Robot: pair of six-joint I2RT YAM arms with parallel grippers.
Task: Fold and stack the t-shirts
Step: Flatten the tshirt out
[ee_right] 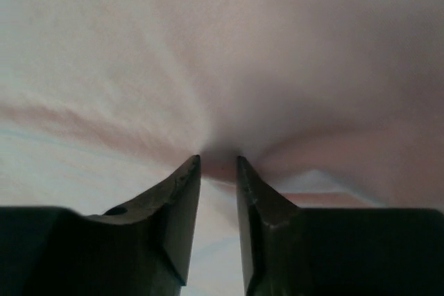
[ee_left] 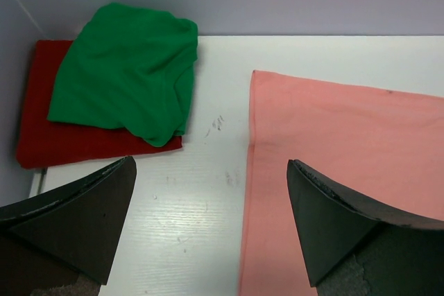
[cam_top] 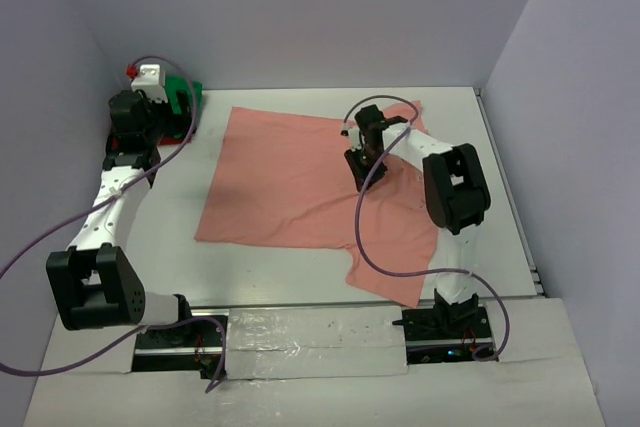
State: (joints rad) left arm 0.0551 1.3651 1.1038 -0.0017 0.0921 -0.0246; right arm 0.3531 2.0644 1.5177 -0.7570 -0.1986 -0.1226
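Salmon-pink t-shirt [cam_top: 290, 187] is lying spread out flat across mid tabletop [ee_left: 194, 213]. One sleeve is sticking out at near right, close to R arm's base. Cloth is looking mostly smooth, w/ light creases running toward R gripper [ee_right: 218, 162].

R gripper is pointing down onto right part of the pink shirt. In wrist view its jaws are standing only narrowly apart. A small pucker of pink cloth is sitting right at the tips, w/ folds converging into the gap. Can't tell whether jaws are actually pinching the cloth or just resting around it.

Bright green t-shirt [ee_left: 128, 77] is lying crumpled on top of red t-shirt [ee_left: 41, 129]. Red one is lying flat underneath, edges showing at left and bottom. Both are sitting in far-left corner against the wall, apart from pink shirt, w/ a strip of bare tabletop between them.

L gripper [ee_left: 209, 163] is hanging near that corner, above bare tabletop between the green/red pile and pink shirt's left edge. Its jaws are spread wide.
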